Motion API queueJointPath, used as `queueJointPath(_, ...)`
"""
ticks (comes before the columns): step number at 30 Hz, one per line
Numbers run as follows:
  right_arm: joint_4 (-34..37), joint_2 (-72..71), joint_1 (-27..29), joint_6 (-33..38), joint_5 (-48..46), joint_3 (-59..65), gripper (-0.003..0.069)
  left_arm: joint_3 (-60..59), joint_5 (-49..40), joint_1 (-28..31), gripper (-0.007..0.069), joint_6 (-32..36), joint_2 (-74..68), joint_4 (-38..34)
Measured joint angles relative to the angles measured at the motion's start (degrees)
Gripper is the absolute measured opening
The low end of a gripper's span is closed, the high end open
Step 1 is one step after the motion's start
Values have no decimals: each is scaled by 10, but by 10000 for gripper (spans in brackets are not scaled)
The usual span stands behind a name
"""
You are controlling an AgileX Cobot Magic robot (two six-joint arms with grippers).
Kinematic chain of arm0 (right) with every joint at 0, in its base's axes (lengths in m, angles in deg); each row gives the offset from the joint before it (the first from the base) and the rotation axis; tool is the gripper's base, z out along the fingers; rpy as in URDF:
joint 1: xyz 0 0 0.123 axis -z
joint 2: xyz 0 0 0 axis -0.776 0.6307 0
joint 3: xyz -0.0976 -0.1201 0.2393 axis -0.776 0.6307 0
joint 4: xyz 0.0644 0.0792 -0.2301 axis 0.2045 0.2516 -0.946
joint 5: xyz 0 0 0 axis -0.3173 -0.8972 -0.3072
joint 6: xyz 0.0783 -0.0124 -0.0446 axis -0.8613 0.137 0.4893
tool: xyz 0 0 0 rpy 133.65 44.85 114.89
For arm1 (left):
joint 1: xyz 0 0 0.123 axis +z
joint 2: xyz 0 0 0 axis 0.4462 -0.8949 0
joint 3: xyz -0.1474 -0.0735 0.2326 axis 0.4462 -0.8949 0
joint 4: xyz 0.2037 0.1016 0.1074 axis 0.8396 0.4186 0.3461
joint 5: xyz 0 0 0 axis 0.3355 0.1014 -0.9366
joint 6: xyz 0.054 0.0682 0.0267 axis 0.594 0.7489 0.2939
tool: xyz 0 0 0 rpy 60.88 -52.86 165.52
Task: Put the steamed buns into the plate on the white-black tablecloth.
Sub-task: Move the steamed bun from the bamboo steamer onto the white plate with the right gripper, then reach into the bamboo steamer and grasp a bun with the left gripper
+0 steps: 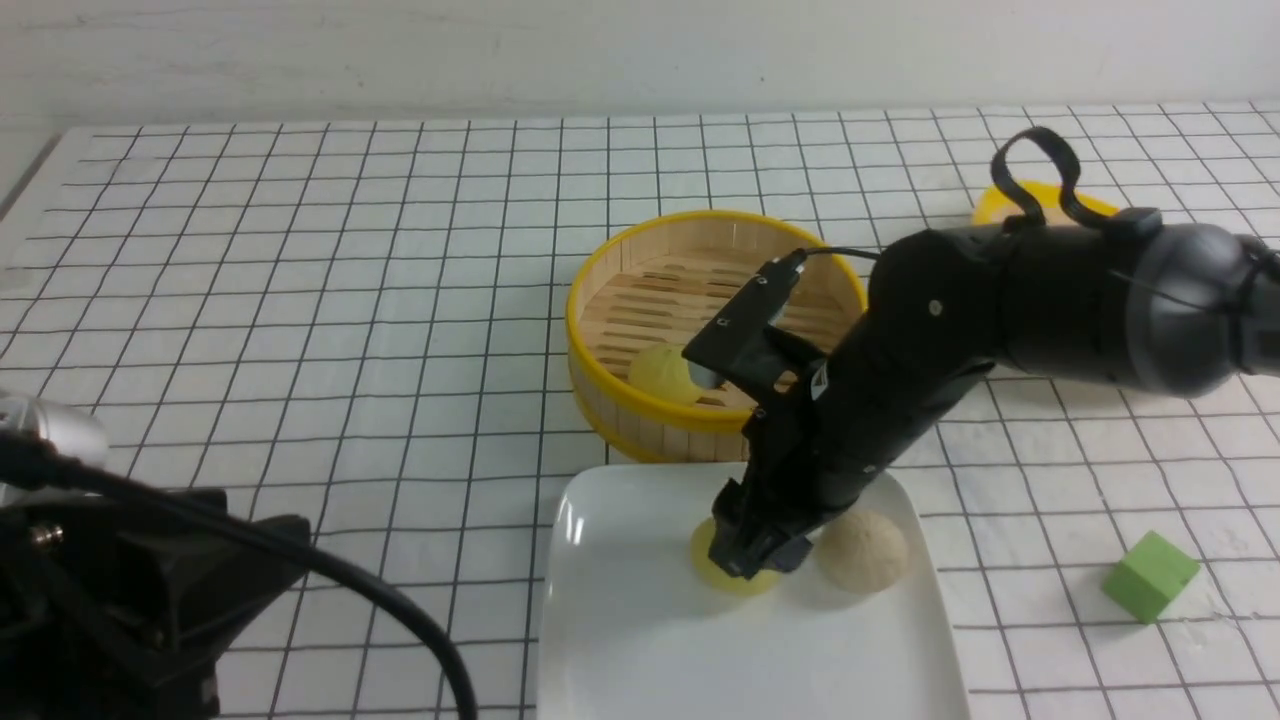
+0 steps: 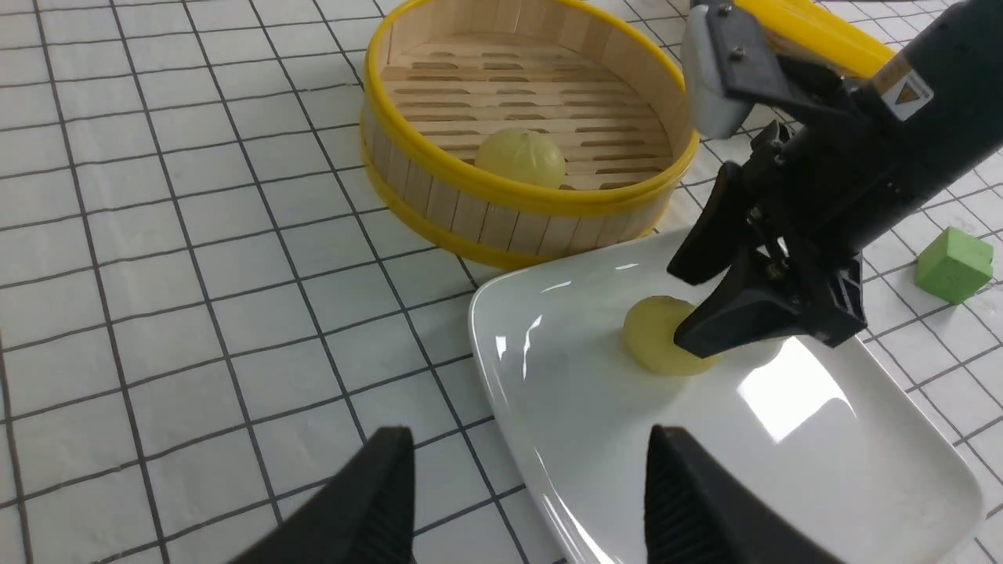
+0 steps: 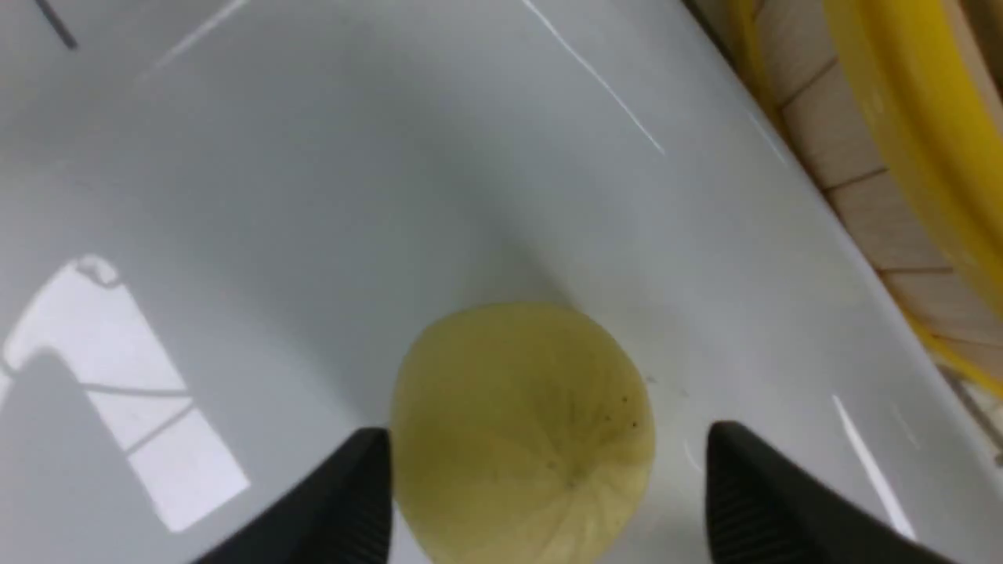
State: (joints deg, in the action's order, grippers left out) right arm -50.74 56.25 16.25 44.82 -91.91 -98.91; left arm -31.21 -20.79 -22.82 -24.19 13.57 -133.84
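On my feed a plain off-white wall (image 1: 640,45) fills the whole back of the scene, under bright, even indoor light.

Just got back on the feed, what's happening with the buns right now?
The right gripper is down on the plate, jaws open around a yellow bun that sits on it. A beige bun lies beside it on the plate. The third bun is in the bamboo steamer behind the plate, not yet moved. The left gripper hangs open and empty.
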Motion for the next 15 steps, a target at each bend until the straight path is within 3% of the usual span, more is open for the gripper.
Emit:
queueJointPath(3,1,-41,0,-1,1,0,655,0,-1,0,415,0,0,0)
queueJointPath(6,1,-91,0,-2,3,0,665,0,-1,0,415,0,0,0)
queueJointPath(15,-2,-342,0,-9,-24,0,524,0,-1,0,415,0,-11,-1)
